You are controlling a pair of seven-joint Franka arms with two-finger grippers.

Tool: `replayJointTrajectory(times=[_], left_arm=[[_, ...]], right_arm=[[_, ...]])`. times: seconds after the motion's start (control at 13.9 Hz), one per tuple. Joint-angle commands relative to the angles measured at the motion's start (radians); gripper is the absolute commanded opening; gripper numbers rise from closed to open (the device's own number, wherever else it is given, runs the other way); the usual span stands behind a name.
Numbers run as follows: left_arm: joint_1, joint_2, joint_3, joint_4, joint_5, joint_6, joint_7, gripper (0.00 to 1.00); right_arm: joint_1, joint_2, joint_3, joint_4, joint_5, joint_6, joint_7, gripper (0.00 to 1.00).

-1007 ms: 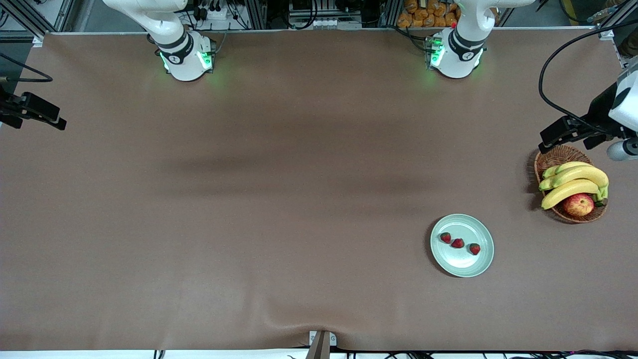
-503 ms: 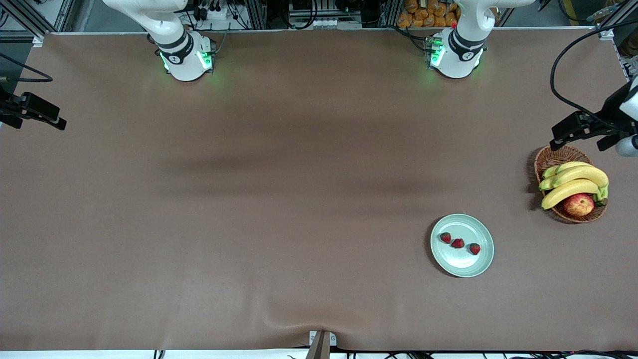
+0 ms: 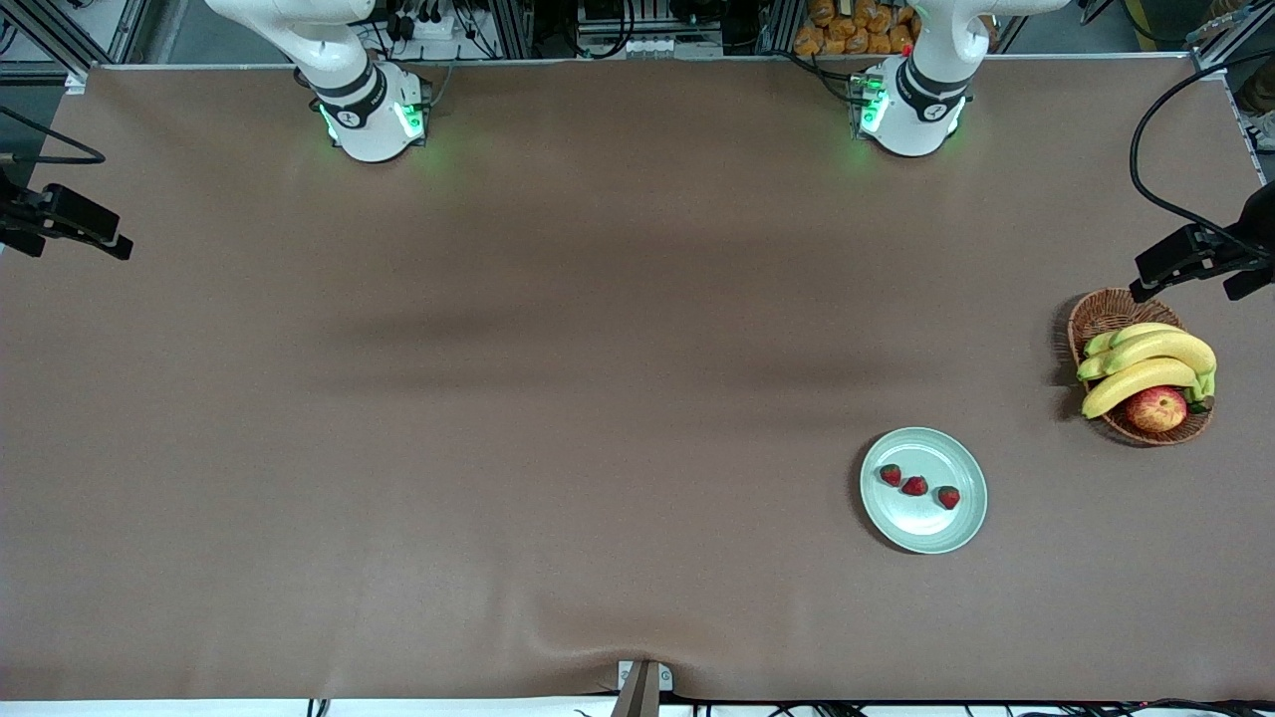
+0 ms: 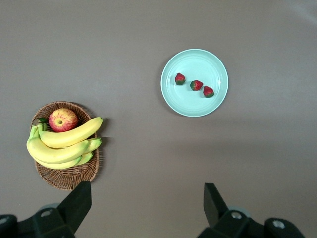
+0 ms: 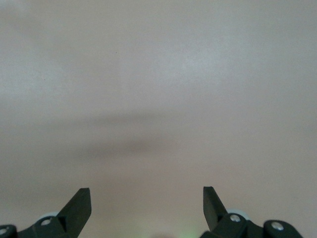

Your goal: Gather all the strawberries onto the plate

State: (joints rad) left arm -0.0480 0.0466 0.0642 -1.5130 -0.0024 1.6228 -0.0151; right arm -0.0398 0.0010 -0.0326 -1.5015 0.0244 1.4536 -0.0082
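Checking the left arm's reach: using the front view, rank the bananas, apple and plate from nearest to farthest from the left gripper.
From the left gripper, open at the table's edge:
1. Bananas, in the basket, just below the gripper in that view.
2. Apple, in the basket, nearer the front camera.
3. Plate, toward the left arm's end, holding three strawberries.

Left gripper [image 4: 143, 206] raised at the left arm's end of the table, fingers [image 4: 77, 203] spread wide, nothing between them. Right gripper [image 5: 146, 206] likewise agape (holding nothing), parked aloft at the right arm's end, pointing down.
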Motion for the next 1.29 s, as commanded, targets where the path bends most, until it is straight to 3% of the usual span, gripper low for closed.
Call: replayJointTrajectory(times=[0.0,1.22], left_arm=[[-0.009,-0.016,0.006,-0.01,-0.007,-0.009,-0.023,1.0],[-0.021,-0.013,0.002,-0.012,-0.011,-0.009,-0.025,1.0]], right_arm=[[-0.02,0.001,0.016,0.017,-0.003,-0.018,0.008,1.0],[-0.02,0.001,0.016,0.017,-0.003,-0.022,0.001,1.0]])
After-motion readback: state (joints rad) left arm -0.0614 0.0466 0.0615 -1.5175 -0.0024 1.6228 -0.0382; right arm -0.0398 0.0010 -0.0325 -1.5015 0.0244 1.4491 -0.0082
